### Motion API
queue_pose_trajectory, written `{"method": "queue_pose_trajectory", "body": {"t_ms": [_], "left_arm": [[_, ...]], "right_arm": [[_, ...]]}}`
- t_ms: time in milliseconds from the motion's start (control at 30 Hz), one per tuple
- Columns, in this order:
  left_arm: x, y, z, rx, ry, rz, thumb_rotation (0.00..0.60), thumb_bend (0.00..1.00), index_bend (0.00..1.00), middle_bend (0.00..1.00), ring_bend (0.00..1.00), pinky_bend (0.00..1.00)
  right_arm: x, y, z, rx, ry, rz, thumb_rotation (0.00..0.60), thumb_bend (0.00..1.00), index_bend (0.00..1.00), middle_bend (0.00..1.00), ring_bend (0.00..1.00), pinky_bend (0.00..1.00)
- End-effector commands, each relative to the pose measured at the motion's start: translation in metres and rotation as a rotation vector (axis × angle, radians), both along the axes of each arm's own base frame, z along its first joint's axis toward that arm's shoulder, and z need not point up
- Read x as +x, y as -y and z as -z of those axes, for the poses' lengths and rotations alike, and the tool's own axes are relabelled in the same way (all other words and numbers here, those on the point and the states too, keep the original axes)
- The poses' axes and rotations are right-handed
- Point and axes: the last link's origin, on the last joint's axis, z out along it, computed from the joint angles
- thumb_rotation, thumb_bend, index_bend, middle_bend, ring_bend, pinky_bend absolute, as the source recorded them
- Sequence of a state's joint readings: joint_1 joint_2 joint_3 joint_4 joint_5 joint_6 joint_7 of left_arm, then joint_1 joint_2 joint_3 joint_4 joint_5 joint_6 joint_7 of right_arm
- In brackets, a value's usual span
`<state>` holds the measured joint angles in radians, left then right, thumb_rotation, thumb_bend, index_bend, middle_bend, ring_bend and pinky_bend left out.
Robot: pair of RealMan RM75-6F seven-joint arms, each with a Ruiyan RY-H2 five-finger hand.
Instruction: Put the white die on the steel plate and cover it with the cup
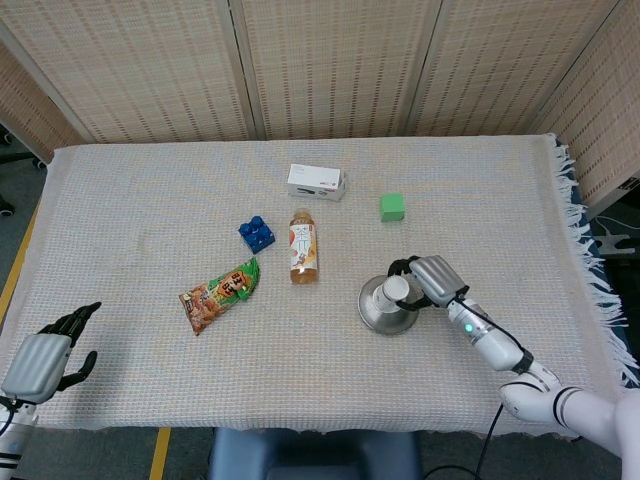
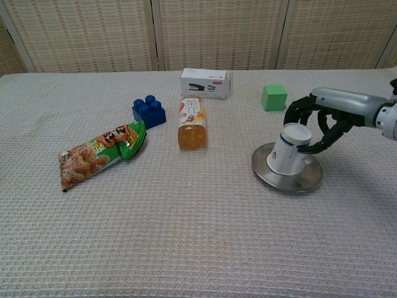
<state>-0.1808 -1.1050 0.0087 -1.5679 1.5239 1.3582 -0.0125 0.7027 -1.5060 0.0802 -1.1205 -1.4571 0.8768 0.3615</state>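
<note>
A white paper cup (image 1: pixel 395 291) (image 2: pixel 288 155) stands mouth-down on the round steel plate (image 1: pixel 375 315) (image 2: pixel 279 180), leaning slightly to the right. My right hand (image 1: pixel 432 280) (image 2: pixel 316 118) curls its dark fingers around the cup's upturned base and holds it. No white die shows in either view. My left hand (image 1: pixel 45 360) hovers at the near left corner of the table with its fingers apart and nothing in it; only the head view shows it.
On the cloth lie an orange drink bottle (image 2: pixel 191 121), a blue toy brick (image 2: pixel 148 110), a snack packet (image 2: pixel 102 152), a white stapler box (image 2: pixel 205 83) and a green cube (image 2: pixel 273 97). The table's fringed right edge (image 1: pixel 590 260) is close to my right arm.
</note>
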Motion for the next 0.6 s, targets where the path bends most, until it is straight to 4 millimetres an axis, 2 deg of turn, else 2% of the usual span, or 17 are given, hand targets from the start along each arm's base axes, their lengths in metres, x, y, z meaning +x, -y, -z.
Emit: {"method": "queue_pose_trajectory", "body": {"t_ms": [33, 200, 600], "left_arm": [[0.0, 0.0, 0.0, -0.001, -0.001, 0.0, 0.6, 0.45, 0.08, 0.13, 0.22, 0.41], [0.0, 0.0, 0.001, -0.003, -0.002, 0.001, 0.6, 0.45, 0.08, 0.13, 0.22, 0.41], [0.0, 0.0, 0.001, -0.005, -0.004, 0.002, 0.6, 0.45, 0.08, 0.13, 0.22, 0.41]], "right_arm": [[-0.001, 0.005, -0.001, -0.058, -0.013, -0.016, 0.6, 0.11, 0.48, 0.46, 0.36, 0.61], [-0.004, 0.005, 0.001, -0.09, -0.017, -0.027, 0.6, 0.11, 0.48, 0.46, 0.36, 0.61], [0.004, -0.013, -0.003, 0.167, 0.169, 0.067, 0.6, 0.11, 0.48, 0.46, 0.36, 0.61]]}}
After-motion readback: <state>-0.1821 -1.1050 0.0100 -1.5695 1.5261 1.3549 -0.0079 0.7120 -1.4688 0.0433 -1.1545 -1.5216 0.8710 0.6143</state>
